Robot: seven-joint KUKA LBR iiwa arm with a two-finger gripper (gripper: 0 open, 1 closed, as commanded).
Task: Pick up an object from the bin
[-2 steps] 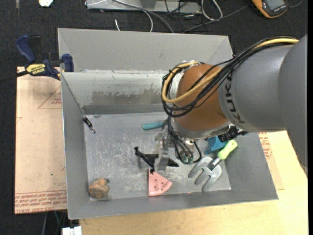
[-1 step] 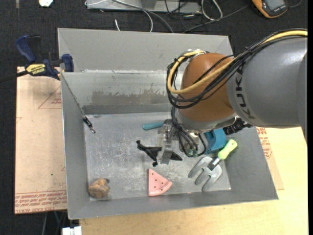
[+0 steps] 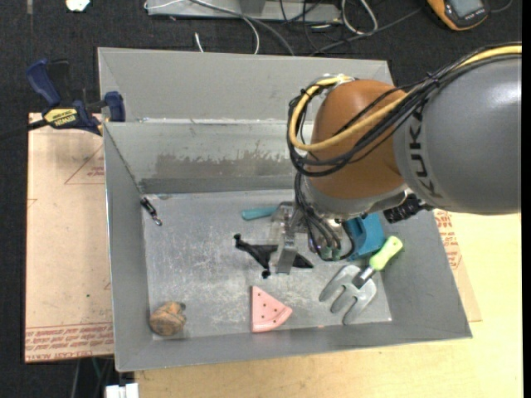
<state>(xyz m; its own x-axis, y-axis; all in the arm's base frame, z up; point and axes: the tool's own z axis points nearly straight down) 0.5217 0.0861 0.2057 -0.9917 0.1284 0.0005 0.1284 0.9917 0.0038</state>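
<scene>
My gripper [image 3: 285,255] hangs under the orange wrist cover, low over the middle of the bin floor. Right beneath and just left of it lies a flat black angular thing [image 3: 254,249], partly hidden by the gripper. A teal handle-like piece [image 3: 260,214] lies just behind the gripper. In front of it rests a pink triangular watermelon-slice toy [image 3: 269,310]. To the right lies a grey toy garden fork with a green handle [image 3: 358,279], and a blue block [image 3: 366,234] sits partly under the arm.
A brown lumpy stone-like thing [image 3: 168,317] sits in the front left corner. A small black clip-like thing [image 3: 151,211] lies by the left wall. The arm covers the bin's back right part.
</scene>
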